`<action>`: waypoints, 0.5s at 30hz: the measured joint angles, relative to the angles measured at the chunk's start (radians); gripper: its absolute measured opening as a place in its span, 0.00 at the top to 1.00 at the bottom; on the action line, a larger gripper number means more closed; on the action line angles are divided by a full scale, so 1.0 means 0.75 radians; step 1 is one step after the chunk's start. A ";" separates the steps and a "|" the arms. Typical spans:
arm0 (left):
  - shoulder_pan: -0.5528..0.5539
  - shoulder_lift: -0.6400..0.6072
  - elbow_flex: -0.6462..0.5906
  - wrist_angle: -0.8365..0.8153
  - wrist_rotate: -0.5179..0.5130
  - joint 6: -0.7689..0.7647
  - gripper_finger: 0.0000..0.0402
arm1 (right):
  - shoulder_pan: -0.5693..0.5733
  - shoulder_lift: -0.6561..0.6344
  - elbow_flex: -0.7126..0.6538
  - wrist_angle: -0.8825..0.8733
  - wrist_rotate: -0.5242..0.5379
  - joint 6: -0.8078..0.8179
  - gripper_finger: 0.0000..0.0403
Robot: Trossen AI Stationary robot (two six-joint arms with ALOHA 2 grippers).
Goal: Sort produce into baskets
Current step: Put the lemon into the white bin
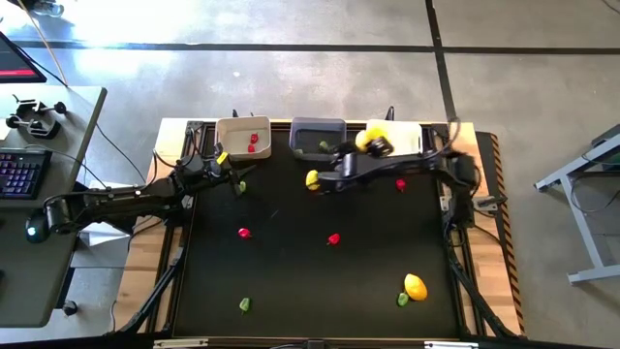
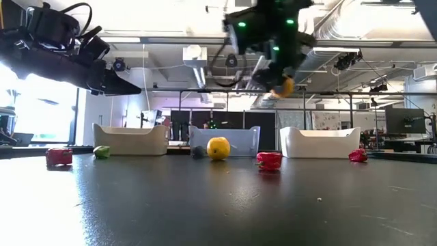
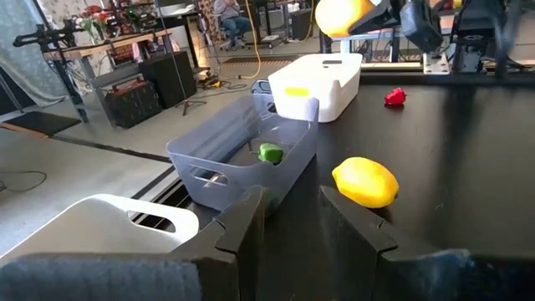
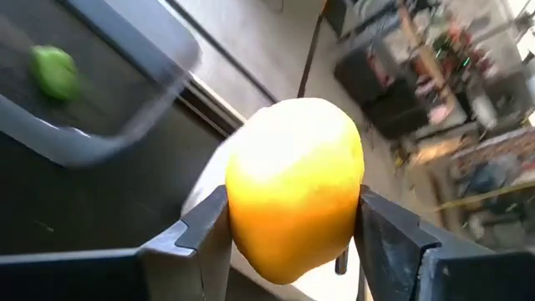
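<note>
- Right wrist view shows the right gripper (image 4: 292,230) pinching a yellow lemon (image 4: 294,196) between its two fingers; the grip sits across the fruit's middle, which looks secure.
- In the high view that gripper (image 1: 376,145) hangs with the lemon (image 1: 366,140) over the left end of the white basket (image 1: 407,131) at the far right of the row, with the dark grey basket (image 1: 318,128) just to its left.
- To do the drop well, the arm should probably centre the fruit over the white basket's inside, well clear of the shared edge with the grey one, then lower before spreading the fingers so the lemon does not bounce out.
- A second lemon (image 1: 313,178) lies on the mat just near of the grey basket, below the right arm's forearm; the retreat should avoid sweeping it.
- The left gripper (image 3: 288,213) waits near the cream-white basket (image 1: 243,127) at the far left, jaws spread and empty.
- Red pieces (image 1: 254,142) sit in the cream-white basket; a green piece (image 3: 269,153) sits in the grey one.
</note>
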 joint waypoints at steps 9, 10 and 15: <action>0.000 0.000 0.000 0.009 0.000 0.000 0.75 | -0.129 -0.475 -0.626 0.425 -0.169 -0.003 0.53; 0.001 0.000 0.000 0.008 0.000 -0.001 0.75 | -0.147 -0.532 -0.694 0.531 -0.196 -0.054 0.53; 0.000 0.000 0.000 0.016 0.000 -0.001 0.75 | -0.273 -0.792 -0.979 0.976 -0.355 -0.300 0.53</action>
